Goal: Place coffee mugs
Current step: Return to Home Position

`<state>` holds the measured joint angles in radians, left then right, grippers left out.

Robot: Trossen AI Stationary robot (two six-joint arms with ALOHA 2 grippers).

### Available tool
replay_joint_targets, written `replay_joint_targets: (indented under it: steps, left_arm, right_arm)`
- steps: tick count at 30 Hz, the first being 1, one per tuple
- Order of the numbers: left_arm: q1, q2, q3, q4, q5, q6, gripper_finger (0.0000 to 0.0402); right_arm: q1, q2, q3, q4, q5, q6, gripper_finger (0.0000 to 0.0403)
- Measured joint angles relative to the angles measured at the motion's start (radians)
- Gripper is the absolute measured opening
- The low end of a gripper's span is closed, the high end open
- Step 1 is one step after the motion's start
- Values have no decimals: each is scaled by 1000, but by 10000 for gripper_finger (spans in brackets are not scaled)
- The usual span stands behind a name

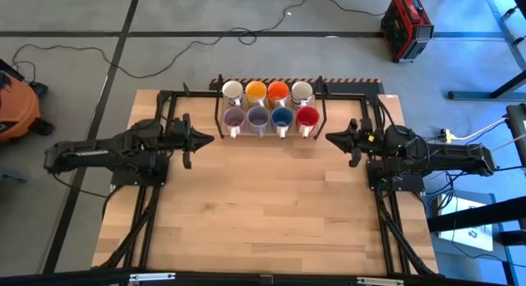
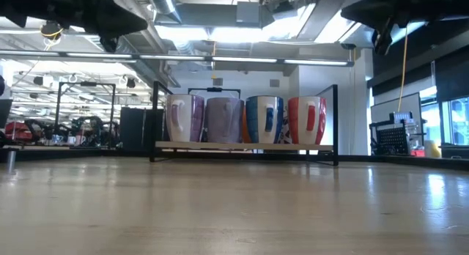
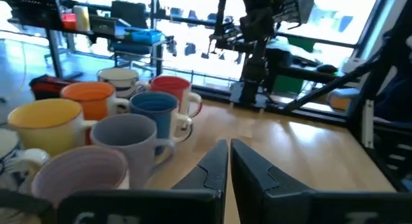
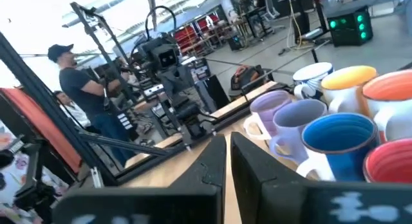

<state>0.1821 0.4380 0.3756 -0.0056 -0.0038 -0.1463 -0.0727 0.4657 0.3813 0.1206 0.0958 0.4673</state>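
As eight coffee mugs (image 1: pixel 258 116) stand upright in two rows across the rack (image 1: pixel 322 101), handles turned nearward, left gripper (image 1: pixel 205 140) and right gripper (image 1: pixel 332 139) are held closed, empty.

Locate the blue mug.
In the high view, the blue mug stands on the shelf, in the picture's lower row, between a pale purple mug and the red mug.

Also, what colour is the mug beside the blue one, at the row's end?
The mug is red; clearest in the high view.
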Motion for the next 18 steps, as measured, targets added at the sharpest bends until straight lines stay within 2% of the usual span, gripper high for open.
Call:
replay_joint_targets:
  steps: [2, 6, 8, 14, 18]
  left_arm:
    - [-2, 0, 0, 17, 4, -24, 15]
    - [-6, -1, -14, 35, 23, 42, 17]
    - [-5, -15, -47, 32, 35, 32, 17]
    - [-6, -103, -167, 119, 147, 5, 17]
    - [-6, -165, -210, 133, 115, -35, 17]
  right_arm:
    - [0, 1, 0, 2, -13, -42, 14]
    - [0, -10, 0, -32, -161, -137, 14]
    - [0, -31, 1, -52, -190, -154, 14]
    - [0, -115, 1, -180, -136, -164, 14]
    - [0, -186, 1, -266, -103, -165, 14]
